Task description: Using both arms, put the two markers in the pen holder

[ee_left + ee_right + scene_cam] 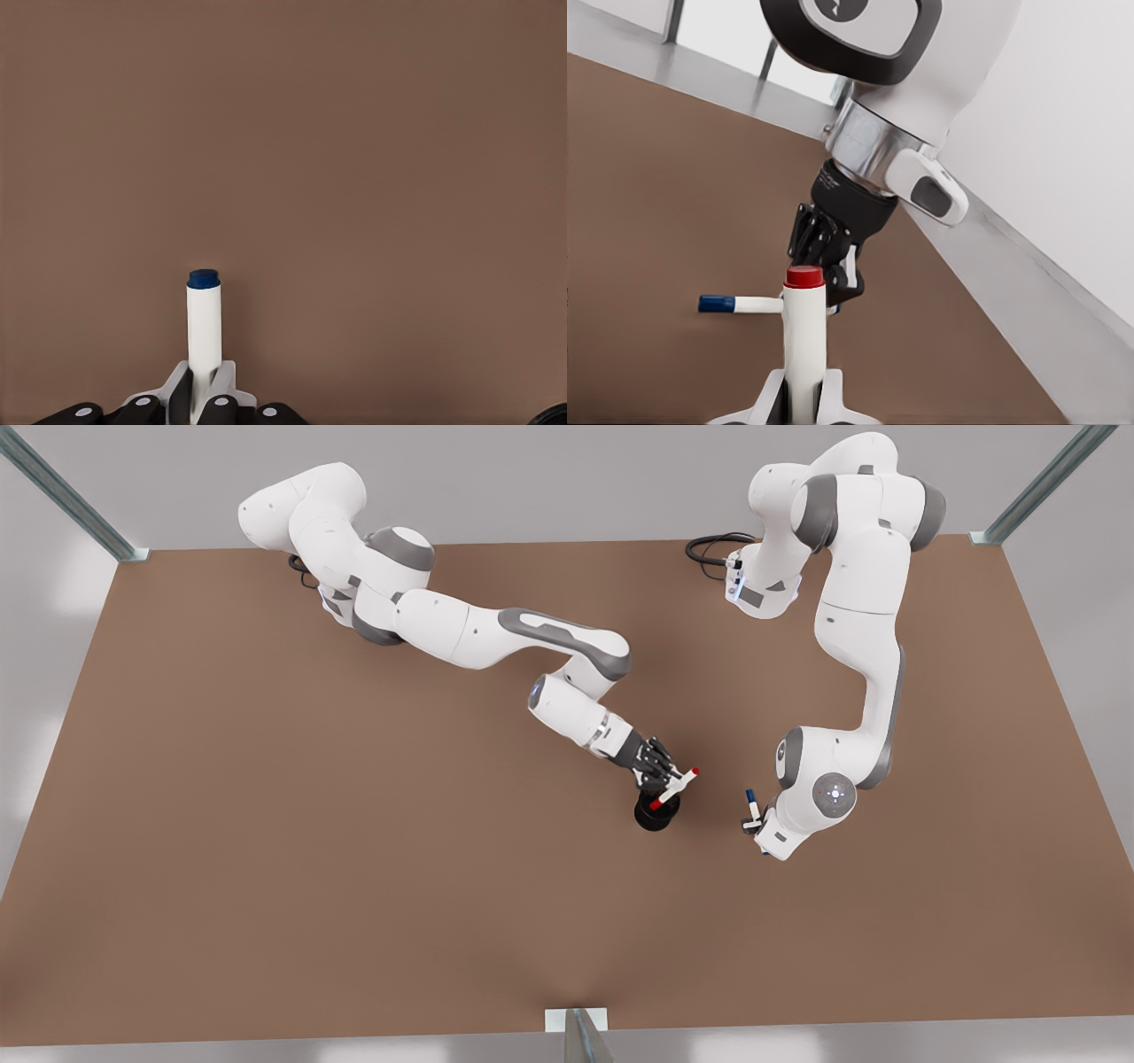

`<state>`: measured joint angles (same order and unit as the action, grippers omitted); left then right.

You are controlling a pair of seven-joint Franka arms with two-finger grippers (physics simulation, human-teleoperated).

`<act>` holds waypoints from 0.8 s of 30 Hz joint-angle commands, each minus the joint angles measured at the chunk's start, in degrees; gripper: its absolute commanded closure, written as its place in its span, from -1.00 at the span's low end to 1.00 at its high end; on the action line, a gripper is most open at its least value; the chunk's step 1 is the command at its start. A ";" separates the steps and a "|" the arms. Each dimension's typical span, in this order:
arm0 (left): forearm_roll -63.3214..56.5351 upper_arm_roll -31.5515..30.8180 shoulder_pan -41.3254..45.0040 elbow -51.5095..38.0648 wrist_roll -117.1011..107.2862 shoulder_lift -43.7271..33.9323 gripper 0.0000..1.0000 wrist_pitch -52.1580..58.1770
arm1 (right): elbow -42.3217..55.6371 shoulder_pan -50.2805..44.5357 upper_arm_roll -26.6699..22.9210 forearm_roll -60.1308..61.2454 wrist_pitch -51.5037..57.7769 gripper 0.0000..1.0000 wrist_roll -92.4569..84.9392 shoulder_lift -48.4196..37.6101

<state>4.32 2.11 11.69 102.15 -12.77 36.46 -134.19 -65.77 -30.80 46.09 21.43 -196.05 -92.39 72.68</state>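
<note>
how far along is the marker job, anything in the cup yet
Nothing is dropped in yet. Both pickups look done: the right gripper is shut on the red marker, held tilted over the pen holder with its lower end at the rim. The left gripper is shut on the blue marker, off to the front view's right of the holder. Left: release the red, then bring over the blue.

A wide brown table (266, 868) carries the scene — on it stands one small black pen holder (656, 815), near the middle of the surface, well away from every edge.
</note>
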 commanded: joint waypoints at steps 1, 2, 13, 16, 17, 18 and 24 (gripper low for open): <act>0.51 0.00 0.08 -0.02 -0.06 -0.07 0.49 0.07 | -0.59 -0.14 -0.65 -0.16 -1.27 0.48 -1.04 -0.17; 0.51 0.00 0.09 -0.02 -0.06 -0.07 0.49 0.07 | -0.68 -0.31 -0.65 -0.07 -1.62 0.48 -0.86 -0.17; 0.51 0.00 0.17 0.06 -1.20 -1.39 0.49 0.69 | -13.67 18.12 4.43 -0.95 -0.39 -1.00 1.51 -9.92; 0.51 0.00 0.35 -0.11 -11.99 -4.37 0.49 2.26 | -16.23 51.78 11.66 -2.88 34.26 -1.00 12.03 -11.16; 0.51 0.08 1.23 -0.46 -19.20 -5.78 0.49 2.88 | -12.99 58.64 4.30 -3.58 58.34 -1.00 22.47 -10.81; 0.42 0.00 1.49 -2.30 -23.15 -5.78 0.49 5.15 | -11.49 60.85 -1.15 -7.42 69.87 -0.97 31.35 -12.81; -4.50 4.71 12.53 -18.92 -58.21 -5.43 0.49 22.75 | -1.20 57.79 -6.89 -36.19 132.06 -1.00 112.43 -44.27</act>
<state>1.45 6.76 22.77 84.09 -29.81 30.90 -119.93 -67.32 27.30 39.11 -8.02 -106.67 -59.98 31.67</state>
